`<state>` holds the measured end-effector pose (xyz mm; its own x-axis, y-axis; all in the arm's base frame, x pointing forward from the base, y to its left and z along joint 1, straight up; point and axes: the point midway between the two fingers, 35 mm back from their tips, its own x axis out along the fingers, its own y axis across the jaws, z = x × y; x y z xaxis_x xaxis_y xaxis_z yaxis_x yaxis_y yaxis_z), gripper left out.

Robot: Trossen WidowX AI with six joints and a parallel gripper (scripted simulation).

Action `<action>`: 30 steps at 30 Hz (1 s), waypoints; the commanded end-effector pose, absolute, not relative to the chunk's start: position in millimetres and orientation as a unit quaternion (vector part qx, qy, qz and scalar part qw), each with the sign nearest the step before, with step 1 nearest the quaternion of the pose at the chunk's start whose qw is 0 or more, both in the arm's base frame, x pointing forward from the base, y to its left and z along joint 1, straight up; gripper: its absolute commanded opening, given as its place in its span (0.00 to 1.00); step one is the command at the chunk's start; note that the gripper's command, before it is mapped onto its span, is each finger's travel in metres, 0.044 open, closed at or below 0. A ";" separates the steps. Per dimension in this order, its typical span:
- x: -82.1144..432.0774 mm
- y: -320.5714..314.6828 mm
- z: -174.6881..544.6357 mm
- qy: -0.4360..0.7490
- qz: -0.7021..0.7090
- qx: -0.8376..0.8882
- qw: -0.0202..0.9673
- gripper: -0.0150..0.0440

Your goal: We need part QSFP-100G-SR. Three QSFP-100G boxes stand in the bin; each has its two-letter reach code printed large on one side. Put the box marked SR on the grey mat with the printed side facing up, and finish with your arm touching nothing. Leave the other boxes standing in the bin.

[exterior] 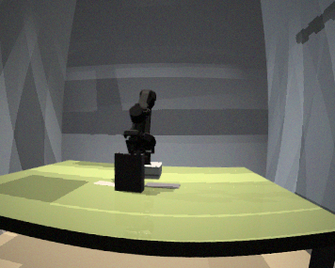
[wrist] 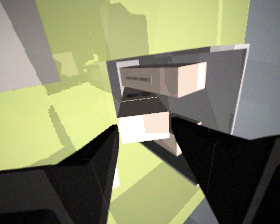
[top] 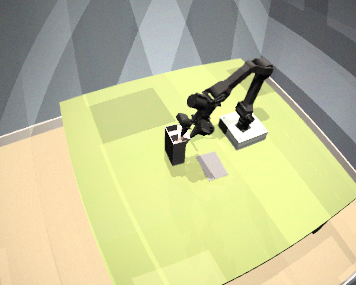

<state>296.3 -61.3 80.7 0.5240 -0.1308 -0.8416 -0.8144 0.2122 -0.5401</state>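
The dark bin (top: 175, 152) (exterior: 129, 174) (wrist: 221, 102) stands upright on the table. In the wrist view it holds three pale boxes: one box (wrist: 192, 80) at the top with a thin dark mark on its side, a middle box (wrist: 144, 127), and a third box (wrist: 173, 144) partly hidden by the right finger. No reach code is readable. My gripper (top: 185, 135) (wrist: 144, 125) is partly open over the bin, its fingertips close on either side of the middle box; a firm hold does not show. The grey mat (top: 213, 166) (exterior: 163, 185) (wrist: 24, 55) bears nothing.
The arm's white base block (top: 243, 133) (exterior: 153, 168) stands behind the mat. A flat white piece (exterior: 103, 183) lies beside the bin in the exterior view. The bin's walls surround the boxes, and the mat is close beside the bin.
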 end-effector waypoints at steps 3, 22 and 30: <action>296.2 -61.2 80.8 0.414 0.259 -0.571 0.660 0.58; 292.9 -60.3 87.0 0.414 0.260 -0.572 0.659 0.51; 286.5 -58.6 97.9 0.413 0.260 -0.572 0.659 0.51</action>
